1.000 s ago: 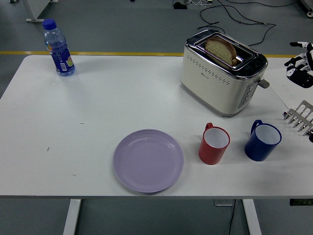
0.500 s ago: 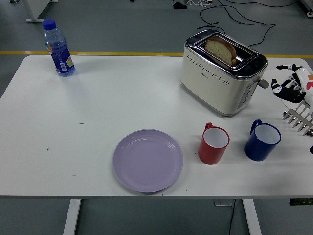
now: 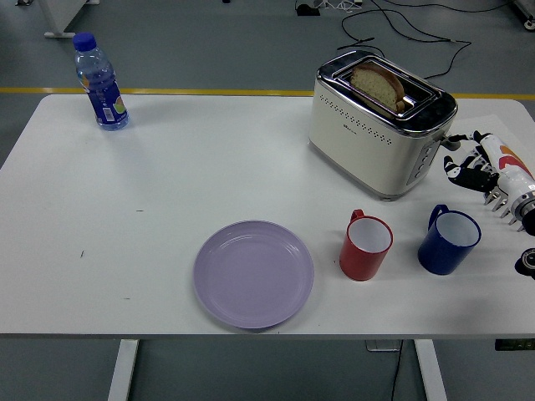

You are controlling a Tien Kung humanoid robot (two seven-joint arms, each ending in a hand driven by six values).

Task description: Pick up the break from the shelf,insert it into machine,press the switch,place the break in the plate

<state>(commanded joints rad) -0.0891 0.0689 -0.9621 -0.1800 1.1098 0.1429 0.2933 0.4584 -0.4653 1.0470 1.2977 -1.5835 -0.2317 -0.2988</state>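
Note:
A slice of bread (image 3: 378, 84) stands in the slot of the cream and chrome toaster (image 3: 376, 129) at the table's back right. The toaster's lever (image 3: 451, 140) sticks out on its right end. My right hand (image 3: 468, 167) has come in from the right edge, its fingers loosely curled and holding nothing, just right of that lever and slightly below it. A lilac plate (image 3: 253, 273) lies empty near the front edge. The metal shelf rack (image 3: 501, 200) is mostly hidden behind my right forearm.
A red mug (image 3: 366, 246) and a blue mug (image 3: 449, 240) stand in front of the toaster, the blue one directly below my right hand. A water bottle (image 3: 99, 82) stands at the back left corner. Cables lie on the floor beyond the table.
My right hand has travelled left and down from the right edge toward the toaster's lever end, now covering most of the rack. Nothing else has moved.

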